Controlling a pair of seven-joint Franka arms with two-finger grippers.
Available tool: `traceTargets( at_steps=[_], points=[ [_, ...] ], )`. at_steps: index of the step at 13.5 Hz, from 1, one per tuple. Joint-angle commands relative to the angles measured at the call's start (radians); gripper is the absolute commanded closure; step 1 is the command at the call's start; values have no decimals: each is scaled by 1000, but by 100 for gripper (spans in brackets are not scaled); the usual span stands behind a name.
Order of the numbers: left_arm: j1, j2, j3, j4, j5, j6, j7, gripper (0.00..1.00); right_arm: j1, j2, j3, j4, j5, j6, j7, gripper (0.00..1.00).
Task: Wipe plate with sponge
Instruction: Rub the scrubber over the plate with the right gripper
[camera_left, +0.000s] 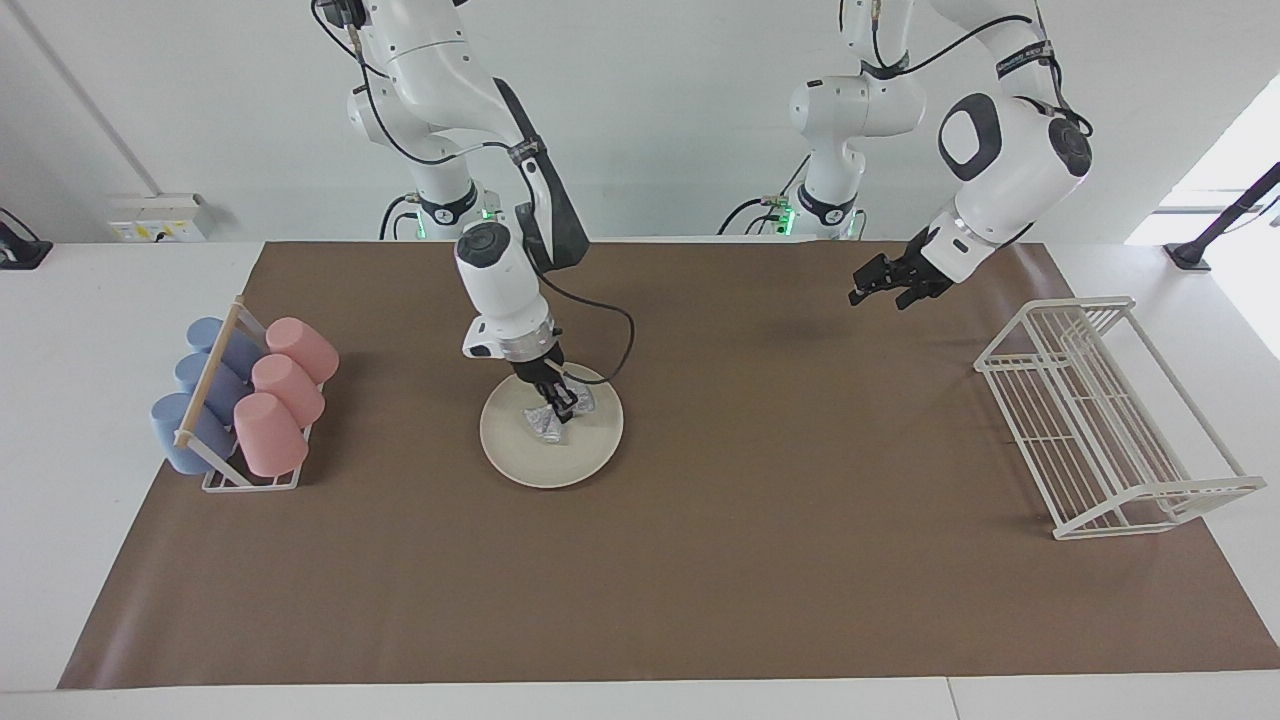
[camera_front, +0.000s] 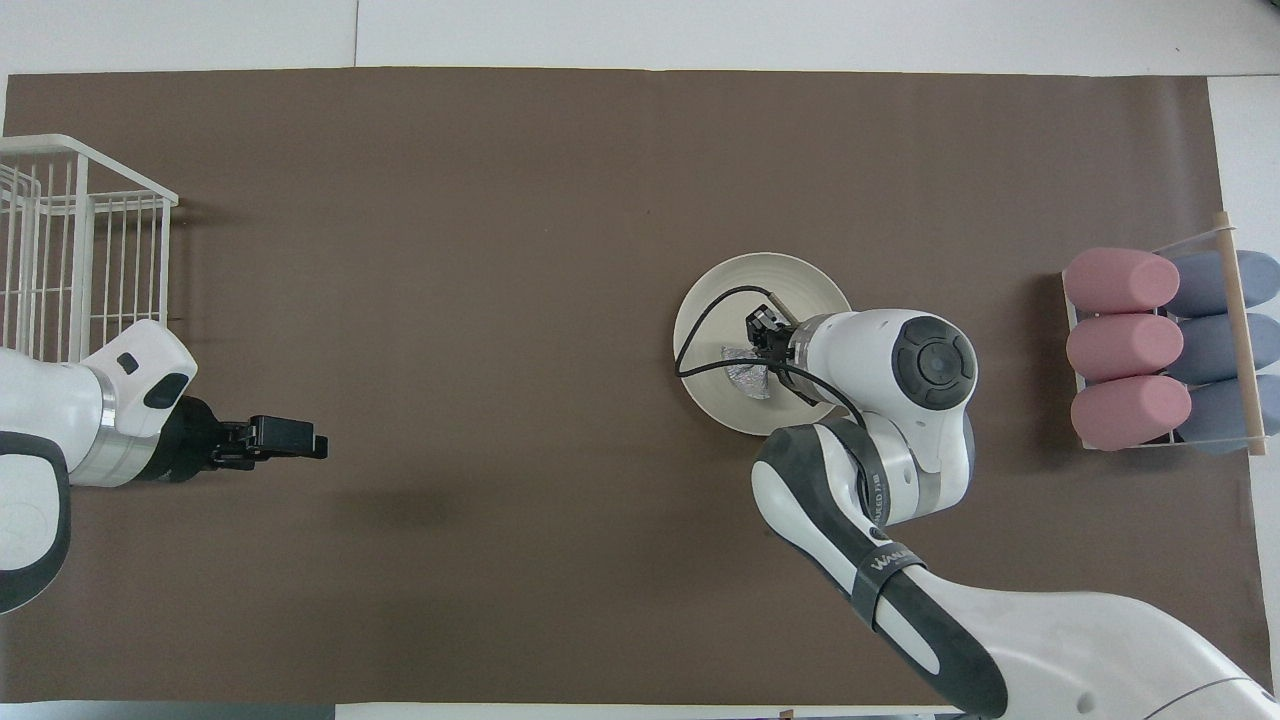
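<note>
The cream-white plate (camera_left: 560, 465) lies on the brown mat, toward the right arm's end of the table; it also shows in the overhead view (camera_front: 790, 275). The silvery, wrinkly sponge (camera_left: 548, 424) lies on the plate, partly under the gripper, and shows in the overhead view too (camera_front: 745, 375). My right gripper (camera_left: 562, 400) points down onto the plate, shut on the sponge and pressing it against the plate; in the overhead view the gripper (camera_front: 765, 335) is half hidden by its own wrist. My left gripper (camera_left: 885, 288) hangs open and empty over bare mat and waits; it also shows in the overhead view (camera_front: 290, 436).
A rack of pink and blue cups (camera_left: 250, 400) stands at the right arm's end of the mat (camera_front: 1160, 350). A white wire dish rack (camera_left: 1100, 420) stands at the left arm's end (camera_front: 70, 250). A black cable (camera_front: 700, 320) loops over the plate.
</note>
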Motion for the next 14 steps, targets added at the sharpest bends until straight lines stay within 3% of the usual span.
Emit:
traceTargets(
  at_steps=[1,6,10,14],
  points=[
    [5,11,-3,15,21,8,-16,0,-51,51,4,-7,9,24,-93,100],
    [5,11,-3,15,21,8,-16,0,-17,48,5,-9,10,24,-19,100],
    [7,11,-1,17,21,9,-16,0,90,59,5,-10,10,29,165,100],
    [7,11,-1,21,21,20,-23,0,106,64,5,-6,9,60,213,100]
  ],
)
